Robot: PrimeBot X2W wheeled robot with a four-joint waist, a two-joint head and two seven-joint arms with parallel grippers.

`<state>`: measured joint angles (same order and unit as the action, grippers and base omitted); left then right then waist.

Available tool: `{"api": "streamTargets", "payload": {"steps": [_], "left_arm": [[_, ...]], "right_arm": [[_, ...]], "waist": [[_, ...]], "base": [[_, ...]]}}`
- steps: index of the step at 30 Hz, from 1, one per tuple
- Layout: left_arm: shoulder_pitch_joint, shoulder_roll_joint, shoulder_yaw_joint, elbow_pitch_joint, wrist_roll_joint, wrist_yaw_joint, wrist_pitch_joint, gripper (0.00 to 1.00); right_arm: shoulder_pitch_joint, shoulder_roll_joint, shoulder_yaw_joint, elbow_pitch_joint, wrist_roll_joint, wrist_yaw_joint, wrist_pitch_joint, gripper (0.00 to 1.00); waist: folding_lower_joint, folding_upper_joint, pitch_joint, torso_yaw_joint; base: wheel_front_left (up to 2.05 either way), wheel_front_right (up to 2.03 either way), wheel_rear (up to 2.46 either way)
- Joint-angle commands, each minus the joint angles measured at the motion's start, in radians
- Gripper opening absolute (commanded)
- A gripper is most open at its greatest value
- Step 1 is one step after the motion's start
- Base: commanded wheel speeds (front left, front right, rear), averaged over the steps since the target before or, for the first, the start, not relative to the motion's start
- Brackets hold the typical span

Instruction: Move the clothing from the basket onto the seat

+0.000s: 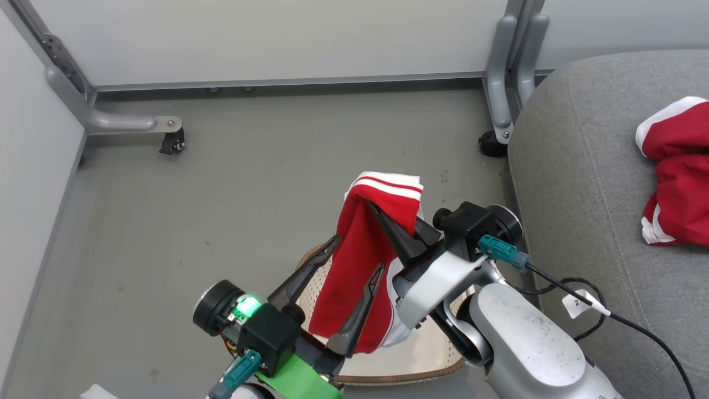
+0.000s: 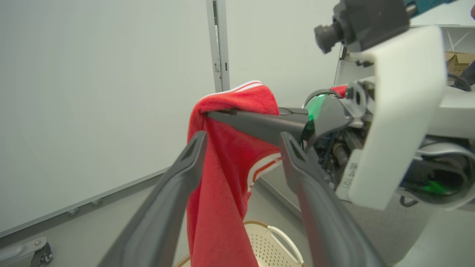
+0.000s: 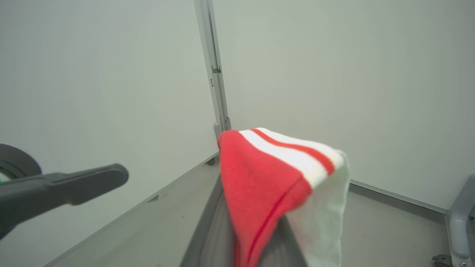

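The red garment (image 1: pixel 360 260) hangs in the air above the basket (image 1: pixel 399 379). Its white-striped cuff is folded over the right gripper (image 1: pixel 372 208), whose jaws are pressed together on a small bunch of cloth near that cuff. The left gripper (image 1: pixel 359 252) has its jaws spread either side of the hanging fabric, gripping nothing. The hold looks shallow, so a quick swing toward the seat (image 1: pixel 581 194) could let the garment slip and fall into the basket or onto the floor (image 1: pixel 221 194). The trailing end might also snag on the left jaws. A second red garment (image 1: pixel 678 177) lies on the seat.
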<state>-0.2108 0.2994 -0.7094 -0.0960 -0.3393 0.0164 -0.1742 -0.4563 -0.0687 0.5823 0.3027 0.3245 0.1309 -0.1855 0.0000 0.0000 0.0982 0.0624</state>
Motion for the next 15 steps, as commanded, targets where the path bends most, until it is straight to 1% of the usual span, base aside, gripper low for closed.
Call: {"api": "streamTargets", "payload": {"steps": [1, 6, 10, 15], "left_arm": [[0.022, 0.005, -0.002, 0.007, 0.009, -0.005, 0.004, 1.0], [0.035, 0.008, -0.009, 0.037, -0.001, 0.005, 0.003, 1.0], [0.043, 0.01, -0.014, 0.056, -0.009, 0.004, 0.0, 1.0], [0.035, 0.016, -0.009, 0.071, -0.016, 0.001, -0.004, 1.0]], "right_arm": [[-0.008, 0.001, -0.003, 0.005, -0.004, 0.0, -0.004, 0.0], [0.0, 0.0, -0.007, 0.02, -0.001, 0.0, -0.006, 0.0], [0.01, -0.003, -0.007, 0.026, 0.0, 0.0, -0.005, 0.0], [0.013, -0.007, -0.009, 0.026, 0.008, 0.0, 0.001, 0.0]], "waist": [[0.0, 0.0, -0.005, 0.003], [0.0, 0.0, -0.015, 0.002], [0.0, 0.0, -0.02, -0.004], [0.0, 0.0, -0.012, -0.037]], "base": [[0.0, 0.0, 0.0], [0.0, 0.0, 0.0], [0.0, 0.0, 0.0], [0.0, 0.0, 0.0]]}}
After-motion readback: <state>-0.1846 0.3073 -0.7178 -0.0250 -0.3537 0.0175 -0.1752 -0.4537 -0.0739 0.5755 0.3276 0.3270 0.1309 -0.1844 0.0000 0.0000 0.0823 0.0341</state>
